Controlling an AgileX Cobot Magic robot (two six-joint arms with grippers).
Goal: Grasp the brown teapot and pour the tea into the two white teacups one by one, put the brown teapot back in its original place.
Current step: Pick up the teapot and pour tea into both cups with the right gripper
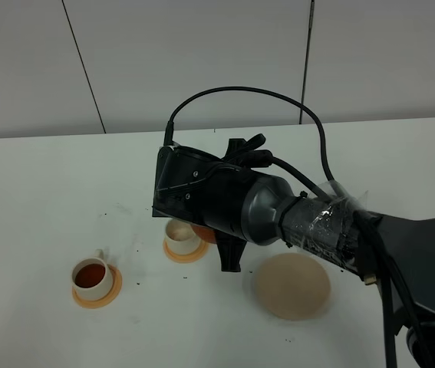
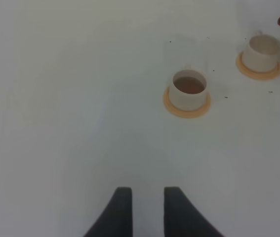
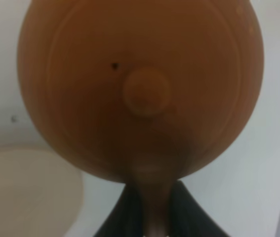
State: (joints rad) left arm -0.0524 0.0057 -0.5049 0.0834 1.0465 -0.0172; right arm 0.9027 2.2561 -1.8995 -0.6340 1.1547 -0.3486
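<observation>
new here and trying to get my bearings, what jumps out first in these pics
The right arm's tool, shut on the brown teapot, fills the middle of the high view, above the empty white teacup on its orange coaster. To the left sits the teacup already full of tea; the beige mat lies bare.

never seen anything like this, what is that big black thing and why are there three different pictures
The big black thing is the right arm of a two-armed robot, seen from a camera mounted high above a white table. The other two pictures come from small cameras on each arm's wrist.

The right wrist picture looks down on a brown teapot; the right gripper is shut on its handle.

The left wrist picture shows the left gripper, open and empty, above bare table.

On the table are two white teacups on orange coasters: one cup holds tea, the other cup sits partly under the arm and looks empty. The pale round mat is bare, and the teapot is held by that second cup.
</observation>
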